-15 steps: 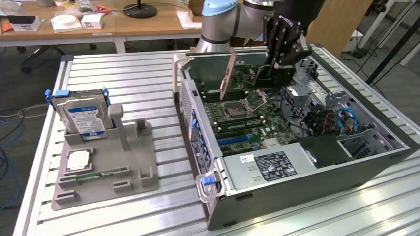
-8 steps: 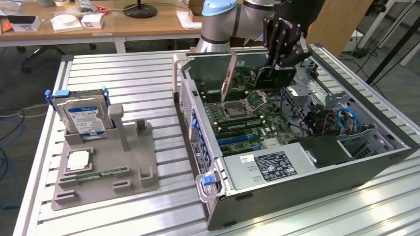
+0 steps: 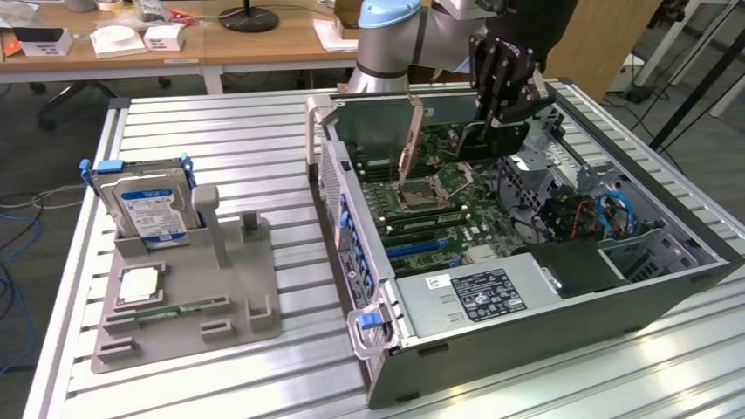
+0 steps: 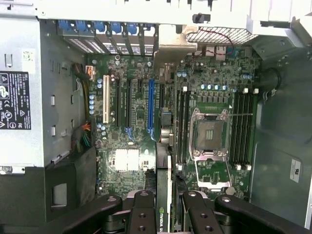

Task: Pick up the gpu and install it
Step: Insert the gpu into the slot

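End effector (image 4: 168,201) around green-logoed gpu (image 4: 163,170)

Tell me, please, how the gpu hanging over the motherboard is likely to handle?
The gpu looks like a thin rigid board, so probably stiff but fragile. Its black cooler block likely makes it heavier on one side, apt to tilt.
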`<state>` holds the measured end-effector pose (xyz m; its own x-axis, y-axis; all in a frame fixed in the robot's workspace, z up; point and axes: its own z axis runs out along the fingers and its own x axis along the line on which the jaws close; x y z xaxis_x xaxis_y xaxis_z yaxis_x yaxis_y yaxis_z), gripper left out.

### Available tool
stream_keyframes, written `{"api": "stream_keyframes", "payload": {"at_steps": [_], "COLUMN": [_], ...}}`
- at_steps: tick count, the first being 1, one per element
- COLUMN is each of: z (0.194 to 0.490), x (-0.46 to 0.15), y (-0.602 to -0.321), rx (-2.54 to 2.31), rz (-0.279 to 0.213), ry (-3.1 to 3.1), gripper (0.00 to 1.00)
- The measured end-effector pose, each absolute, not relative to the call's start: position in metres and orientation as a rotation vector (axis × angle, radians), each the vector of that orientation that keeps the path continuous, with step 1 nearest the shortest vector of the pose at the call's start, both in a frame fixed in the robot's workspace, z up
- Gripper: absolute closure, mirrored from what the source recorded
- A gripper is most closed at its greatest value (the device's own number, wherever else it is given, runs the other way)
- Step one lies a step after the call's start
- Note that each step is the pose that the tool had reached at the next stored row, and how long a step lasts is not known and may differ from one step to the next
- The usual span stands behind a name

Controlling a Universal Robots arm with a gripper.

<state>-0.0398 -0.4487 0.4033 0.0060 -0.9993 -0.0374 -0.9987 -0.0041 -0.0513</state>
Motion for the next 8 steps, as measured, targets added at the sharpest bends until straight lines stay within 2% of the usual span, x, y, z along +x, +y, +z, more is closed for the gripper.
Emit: {"api": "stream_keyframes", "payload": {"at_steps": [8], "z": [0.4023], "x": [-0.0399], "y": [-0.4486], "rx": [-2.182], "rz": [-0.015], "ry": [2.171], "gripper": [0.74]}}
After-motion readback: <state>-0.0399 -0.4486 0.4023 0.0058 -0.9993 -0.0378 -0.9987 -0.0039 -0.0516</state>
